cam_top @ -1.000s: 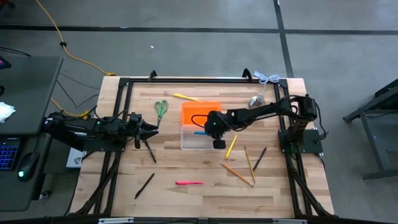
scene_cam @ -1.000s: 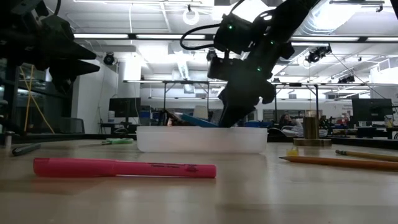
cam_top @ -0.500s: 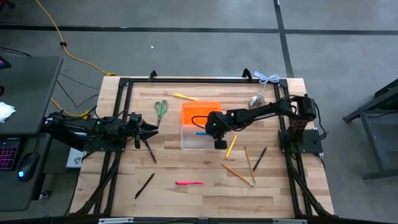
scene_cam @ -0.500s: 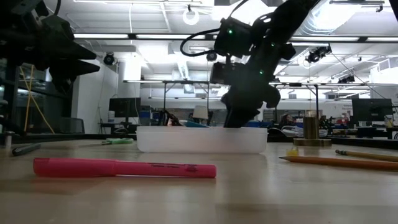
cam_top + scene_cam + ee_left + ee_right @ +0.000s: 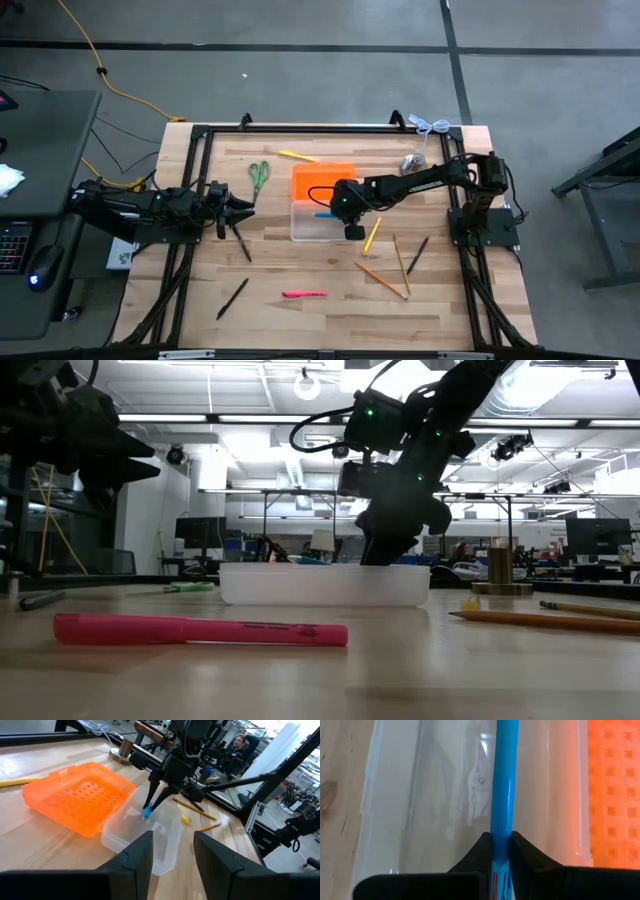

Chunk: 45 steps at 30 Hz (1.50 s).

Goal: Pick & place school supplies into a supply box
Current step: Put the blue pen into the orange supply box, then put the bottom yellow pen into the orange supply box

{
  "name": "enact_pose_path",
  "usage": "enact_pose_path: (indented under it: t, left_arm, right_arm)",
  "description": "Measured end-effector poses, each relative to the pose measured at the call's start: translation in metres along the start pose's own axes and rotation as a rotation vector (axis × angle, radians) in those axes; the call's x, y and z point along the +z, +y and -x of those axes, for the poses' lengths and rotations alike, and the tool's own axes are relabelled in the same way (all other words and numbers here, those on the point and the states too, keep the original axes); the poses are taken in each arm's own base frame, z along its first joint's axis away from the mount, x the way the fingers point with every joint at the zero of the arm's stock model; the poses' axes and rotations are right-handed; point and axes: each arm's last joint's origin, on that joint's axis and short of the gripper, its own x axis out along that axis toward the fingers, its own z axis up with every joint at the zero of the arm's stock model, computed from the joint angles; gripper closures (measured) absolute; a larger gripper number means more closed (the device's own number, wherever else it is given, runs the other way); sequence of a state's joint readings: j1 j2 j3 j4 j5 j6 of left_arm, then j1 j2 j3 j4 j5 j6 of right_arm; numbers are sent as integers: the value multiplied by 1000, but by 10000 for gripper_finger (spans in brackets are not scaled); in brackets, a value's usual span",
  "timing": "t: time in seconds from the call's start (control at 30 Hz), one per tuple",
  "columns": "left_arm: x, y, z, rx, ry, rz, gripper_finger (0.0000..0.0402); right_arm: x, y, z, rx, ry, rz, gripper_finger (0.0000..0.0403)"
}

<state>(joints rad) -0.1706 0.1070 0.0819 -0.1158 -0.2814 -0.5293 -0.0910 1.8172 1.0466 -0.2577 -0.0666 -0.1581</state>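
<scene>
While left gripper (image 5: 243, 208) waits spread at frame mid-left, right gripper (image 5: 501, 845) pinches blue pen (image 5: 501, 795) w/ tip inside clear box (image 5: 303, 225), frame center.

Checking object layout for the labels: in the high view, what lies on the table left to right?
Left pincer → green scissors → orange lid → right pincer, shut on the blue pen → yellow pencil → black pen.
</scene>
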Motion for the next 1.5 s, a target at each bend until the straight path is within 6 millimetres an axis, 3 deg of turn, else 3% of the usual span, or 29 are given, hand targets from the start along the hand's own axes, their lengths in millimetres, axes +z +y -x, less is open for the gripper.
enact_pose_path:
  t: [0.73,1.03,1.3,1.5]
  left_arm:
    - [0,0,0,0,0,0,229]
    - [0,0,0,0,0,0,229]
    - [0,0,0,0,0,0,229]
    - [0,0,0,0,0,0,229]
  right_arm:
    - [0,1,0,17,-2,-4,378]
    - [0,1,0,20,-2,-28,325]
    - [1,0,0,16,-10,-28,318]
    - [21,-2,13,6,-47,-11,318]
